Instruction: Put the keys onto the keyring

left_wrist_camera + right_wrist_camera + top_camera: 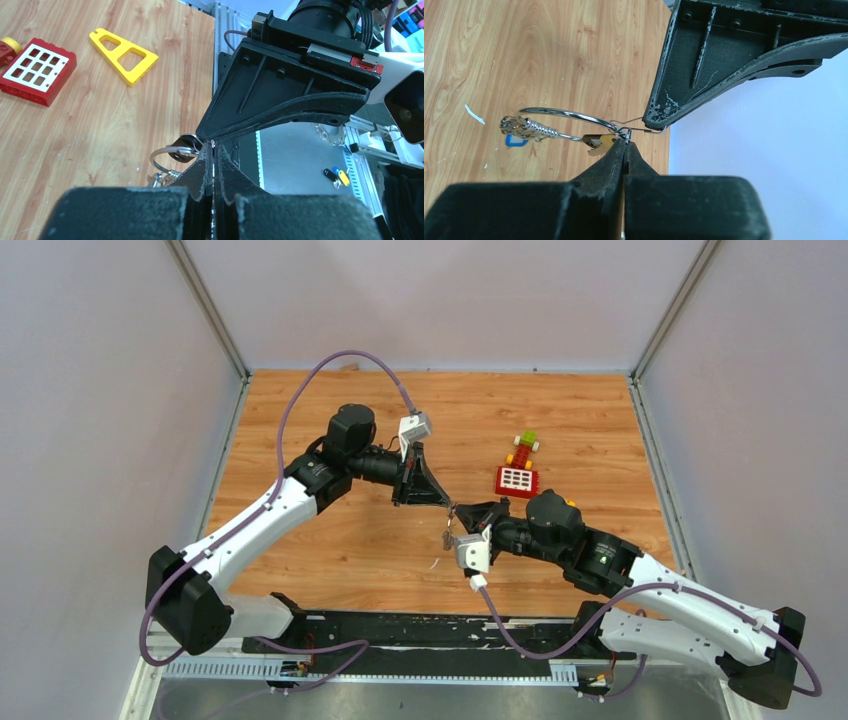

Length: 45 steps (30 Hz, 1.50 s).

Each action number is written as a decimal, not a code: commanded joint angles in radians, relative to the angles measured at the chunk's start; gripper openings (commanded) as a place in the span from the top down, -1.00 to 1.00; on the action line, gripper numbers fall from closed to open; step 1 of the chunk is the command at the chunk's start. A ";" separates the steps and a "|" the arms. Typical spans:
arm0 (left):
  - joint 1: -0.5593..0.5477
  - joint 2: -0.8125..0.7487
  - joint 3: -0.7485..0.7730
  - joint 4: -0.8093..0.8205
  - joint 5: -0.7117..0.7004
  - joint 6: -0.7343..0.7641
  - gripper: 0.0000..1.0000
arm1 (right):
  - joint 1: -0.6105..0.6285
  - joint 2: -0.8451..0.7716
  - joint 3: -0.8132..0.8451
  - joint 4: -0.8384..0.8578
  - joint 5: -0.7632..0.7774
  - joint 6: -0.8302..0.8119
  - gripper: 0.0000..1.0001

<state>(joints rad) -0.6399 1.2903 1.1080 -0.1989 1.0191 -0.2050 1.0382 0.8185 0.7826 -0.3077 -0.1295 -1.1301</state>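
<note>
Above the worktop, the left gripper and right gripper meet tip to tip, both jaws pressed fully together on the keyring.

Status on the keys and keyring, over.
Left gripper and right gripper shut, tip to tip. Right pinches keyring, key beside its tips. Toy blocks well clear.

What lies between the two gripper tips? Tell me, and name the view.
Right wrist view: only a thin wire loop, joined to the keyring, spans the short gap between the shut right gripper and shut left gripper.
</note>
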 commanded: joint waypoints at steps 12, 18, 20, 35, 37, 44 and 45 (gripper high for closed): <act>-0.003 -0.020 0.008 0.030 0.014 -0.004 1.00 | 0.005 -0.016 0.032 0.049 0.007 0.029 1.00; -0.004 -0.022 0.010 0.015 0.007 0.014 1.00 | 0.006 -0.028 0.036 0.043 0.019 0.033 1.00; -0.004 -0.022 0.011 0.010 0.004 0.020 1.00 | 0.006 -0.032 0.036 0.041 0.016 0.033 1.00; -0.004 -0.012 0.018 0.007 0.004 0.020 1.00 | 0.005 -0.022 0.044 0.036 -0.003 0.041 1.00; -0.003 -0.011 0.019 0.009 0.003 0.018 1.00 | 0.005 -0.020 0.044 0.038 -0.005 0.043 1.00; -0.003 -0.010 0.019 0.009 0.002 0.016 1.00 | 0.005 -0.019 0.049 0.037 -0.011 0.046 1.00; -0.003 -0.010 0.019 0.009 0.002 0.017 1.00 | 0.005 -0.020 0.050 0.036 -0.013 0.046 1.00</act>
<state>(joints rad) -0.6399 1.2903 1.1080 -0.2127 1.0107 -0.1928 1.0386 0.7990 0.7849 -0.3073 -0.1326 -1.1007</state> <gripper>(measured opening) 0.007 0.007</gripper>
